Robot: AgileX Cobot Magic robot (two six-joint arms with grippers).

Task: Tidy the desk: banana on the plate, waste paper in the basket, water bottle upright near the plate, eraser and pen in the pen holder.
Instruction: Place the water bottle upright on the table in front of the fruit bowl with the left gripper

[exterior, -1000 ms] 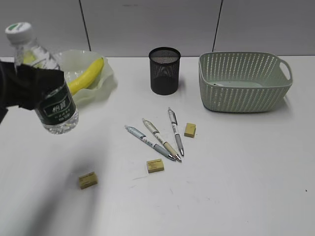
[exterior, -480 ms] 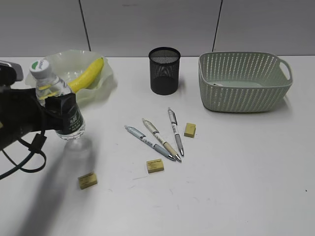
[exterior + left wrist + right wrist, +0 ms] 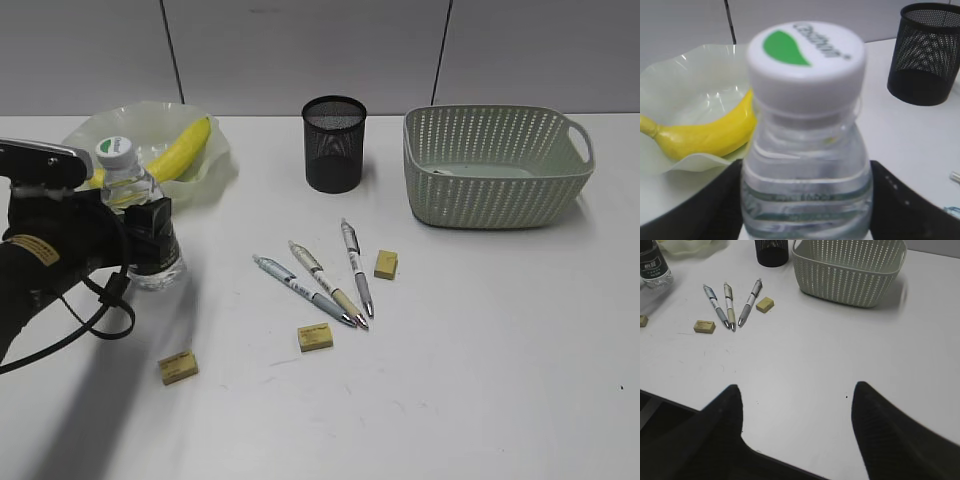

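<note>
My left gripper (image 3: 150,238) is shut on the water bottle (image 3: 135,190), which stands upright with its base at the desk (image 3: 480,350), just in front of the plate (image 3: 222,165). The left wrist view shows the bottle's body between the jaws (image 3: 807,200). The banana (image 3: 180,150) lies in the plate. Three pens (image 3: 325,280) and three erasers (image 3: 386,264) lie on the desk in front of the pen holder (image 3: 334,143). My right gripper (image 3: 797,390) is open and empty above bare desk. No waste paper shows plainly.
The basket (image 3: 495,170) stands at the back right. One eraser (image 3: 178,366) lies near the front left, close to my left arm, and another (image 3: 315,337) lies below the pens. A grey wall runs behind the desk.
My left gripper has brought the bottle down from high at the left to the desk beside the plate and turned it more upright. Pens and erasers have not moved.
</note>
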